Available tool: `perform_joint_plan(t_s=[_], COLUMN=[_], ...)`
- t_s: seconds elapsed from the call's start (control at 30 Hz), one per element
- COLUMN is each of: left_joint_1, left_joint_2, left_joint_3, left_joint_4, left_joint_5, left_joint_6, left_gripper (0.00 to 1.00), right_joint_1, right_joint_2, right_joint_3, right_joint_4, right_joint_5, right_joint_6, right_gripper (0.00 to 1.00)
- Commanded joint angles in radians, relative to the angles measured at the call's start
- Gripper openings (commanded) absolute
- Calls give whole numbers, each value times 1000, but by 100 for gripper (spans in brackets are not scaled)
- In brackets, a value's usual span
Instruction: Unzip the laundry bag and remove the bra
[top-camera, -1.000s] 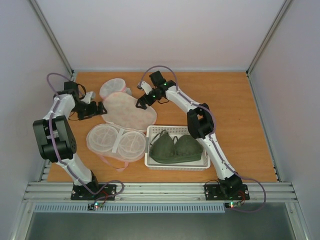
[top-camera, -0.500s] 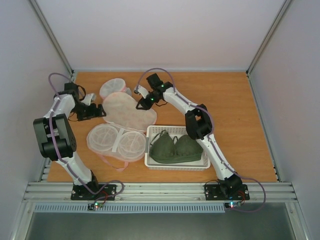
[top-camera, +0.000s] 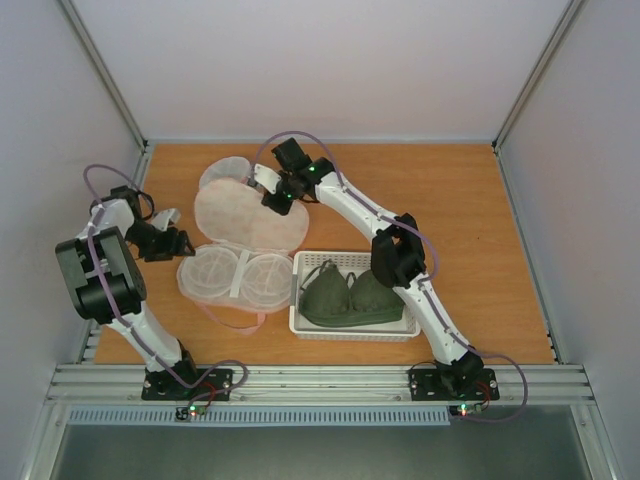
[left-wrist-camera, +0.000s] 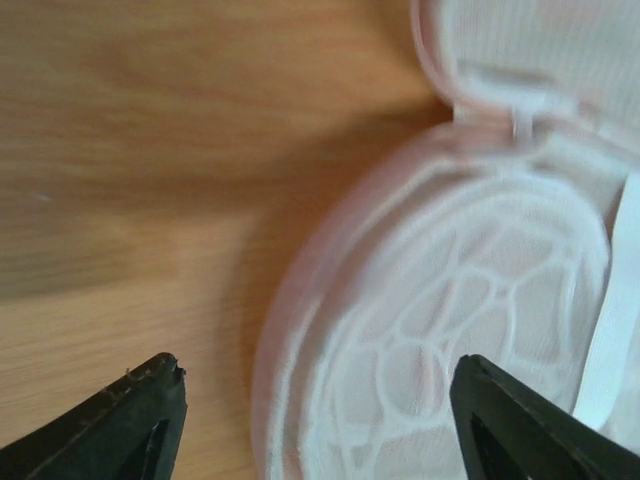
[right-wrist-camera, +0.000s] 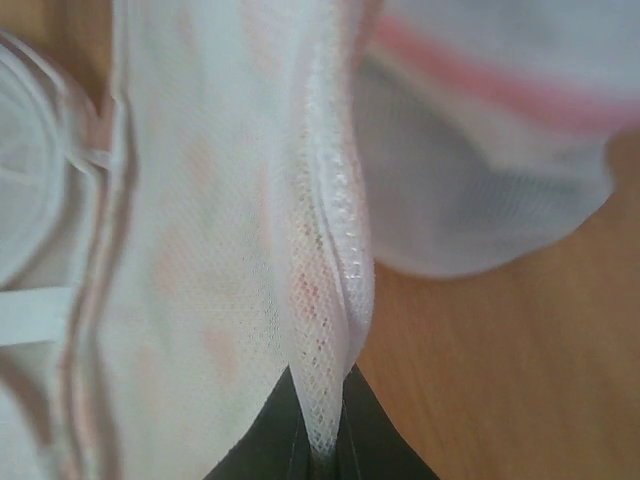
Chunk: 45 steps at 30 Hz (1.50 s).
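There is one bra (top-camera: 350, 297), and it lies in the one white basket (top-camera: 345, 333), just beside the one laundry bag (top-camera: 250, 215). The bag lies spread open near one round pouch (top-camera: 222, 172). The right gripper (right-wrist-camera: 322, 440) pinches the bag's rim tightly. The left gripper (left-wrist-camera: 320, 420) is wide open and holds nothing.

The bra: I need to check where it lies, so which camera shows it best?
The top external view: the bra lies whole in the white basket, both cups visible. The left wrist view shows only mesh and table; the right wrist view only the laundry bag up close, the round pouch and table. Neither shows the bra.
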Motion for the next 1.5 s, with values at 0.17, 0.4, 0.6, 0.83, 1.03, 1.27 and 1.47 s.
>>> perform_joint_plan(t_s=[0.17,0.4,0.6,0.83,1.03,1.27,1.47], left_joint_1=[-3,1,15,26,43,44,46], left_joint_2=[17,71,117,142,150,150,150], left_joint_3=[-60,-79,-73,-73,-70,-72,-73], left_joint_4=[-9,47,123,173,178,177,180], left_joint_5=[57,117,107,84,107,112,110], left_joint_6=[41,28,-42,-79,-90,-95,-100], left_gripper=[58,27,20,20,21,21,20], right_joint_1=[104,159,214,301,385,454,489], right_joint_2=[-175,-190,-244,-416,-506,-447,-371], right_joint_3=[30,11,-129,-506,-681,-649,-632], right_joint_4=[59,67,103,306,432,400,333], right_joint_5=[269,366,458,550,595,561,550], right_joint_6=[-72,-89,-133,-258,-321,-269,-212], right_gripper=[1,1,1,1,1,1,1])
